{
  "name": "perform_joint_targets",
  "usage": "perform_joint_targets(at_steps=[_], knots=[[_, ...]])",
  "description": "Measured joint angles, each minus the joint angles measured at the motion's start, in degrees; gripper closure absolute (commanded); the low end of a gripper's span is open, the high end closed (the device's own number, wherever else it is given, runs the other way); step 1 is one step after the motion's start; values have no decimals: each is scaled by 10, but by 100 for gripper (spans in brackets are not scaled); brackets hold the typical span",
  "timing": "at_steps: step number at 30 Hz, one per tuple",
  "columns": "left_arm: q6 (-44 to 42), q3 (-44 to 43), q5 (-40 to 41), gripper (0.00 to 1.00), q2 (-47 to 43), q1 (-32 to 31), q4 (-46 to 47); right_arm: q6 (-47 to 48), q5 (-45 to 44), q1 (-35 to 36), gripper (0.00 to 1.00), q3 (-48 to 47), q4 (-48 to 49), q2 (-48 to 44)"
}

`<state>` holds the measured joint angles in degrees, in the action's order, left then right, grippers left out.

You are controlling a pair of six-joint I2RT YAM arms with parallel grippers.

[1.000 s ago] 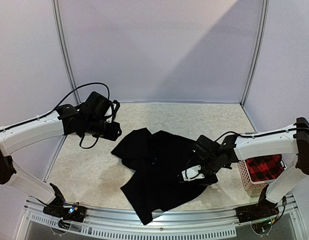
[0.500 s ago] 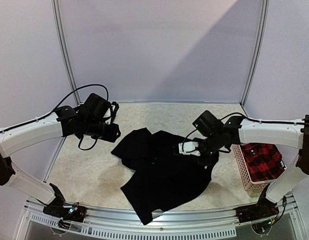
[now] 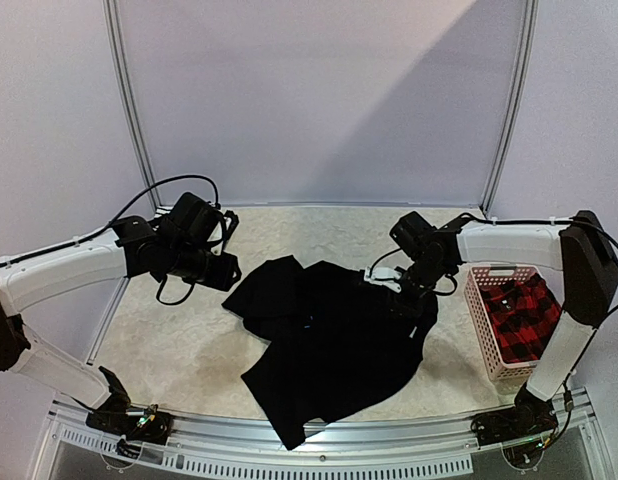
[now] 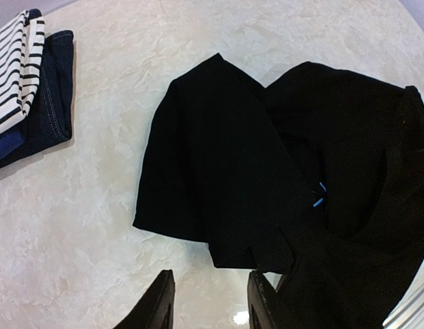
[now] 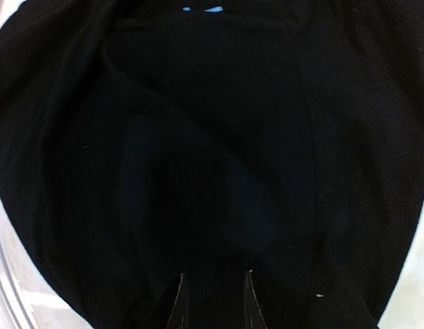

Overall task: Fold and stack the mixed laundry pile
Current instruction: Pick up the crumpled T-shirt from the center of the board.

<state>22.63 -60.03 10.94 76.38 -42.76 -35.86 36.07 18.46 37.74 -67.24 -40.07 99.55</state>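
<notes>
While the black shirt (image 3: 329, 350) lies crumpled mid desk (image 3: 159, 340) toward the near edge, the right tool (image 5: 212, 301) sits over its right side, narrowly parted, nothing visibly pinched. Left tool (image 4: 210, 301) hangs part open, empty. Step looks like flattening. Next: pinch opposite hems, pull taut.

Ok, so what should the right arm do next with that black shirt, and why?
Probably lower the right gripper and pinch the black shirt: its fingers are open over the fabric, and the shirt lies crumpled, not yet spread for folding.
</notes>
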Motion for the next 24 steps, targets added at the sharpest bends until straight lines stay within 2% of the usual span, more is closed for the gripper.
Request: perform_joint_targets(at_steps=[6, 12, 19, 24], knots=[[1, 0, -3, 63, 0, -1, 1, -10, 50, 0, 67, -31, -46, 7], [1, 0, -11, 63, 0, -3, 2, -49, 98, -10, 66, -95, -77, 66], [2, 0, -13, 63, 0, -4, 2, -115, 150, -78, 62, -137, -132, 127], [4, 0, -13, 63, 1, -4, 2, -128, 188, -105, 60, -151, -168, 174]])
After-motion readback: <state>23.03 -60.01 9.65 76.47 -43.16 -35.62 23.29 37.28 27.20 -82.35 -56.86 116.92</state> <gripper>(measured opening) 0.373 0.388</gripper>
